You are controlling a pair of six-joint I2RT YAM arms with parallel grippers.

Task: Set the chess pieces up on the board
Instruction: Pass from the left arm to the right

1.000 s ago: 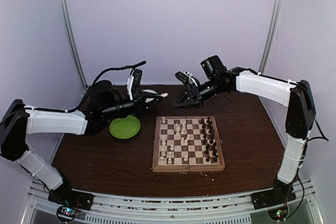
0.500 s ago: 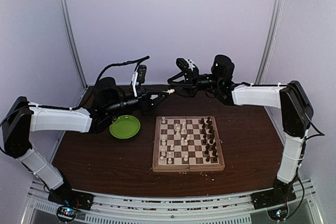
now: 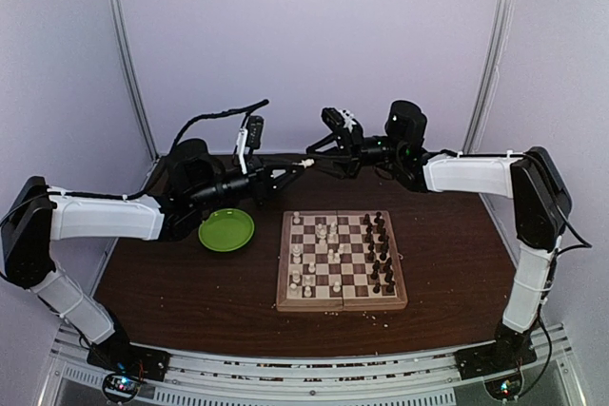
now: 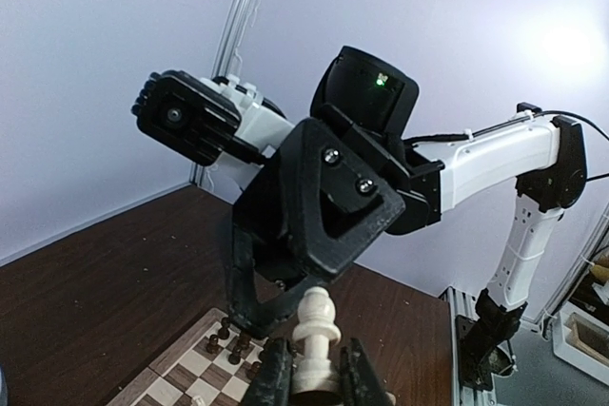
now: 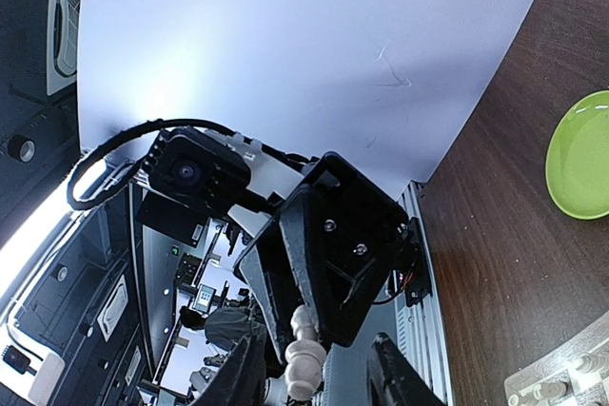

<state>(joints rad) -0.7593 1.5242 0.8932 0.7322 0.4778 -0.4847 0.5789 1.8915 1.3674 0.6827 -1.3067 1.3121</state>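
Two robot arms meet in mid-air at upper centre, over the far side of a brown table. Centre frame, the chessboard holds white pieces at left and dark pieces at right. The left gripper clamps a cream piece; the right gripper straddles it, fingers apart.

Base of the cream piece beyond the frame.
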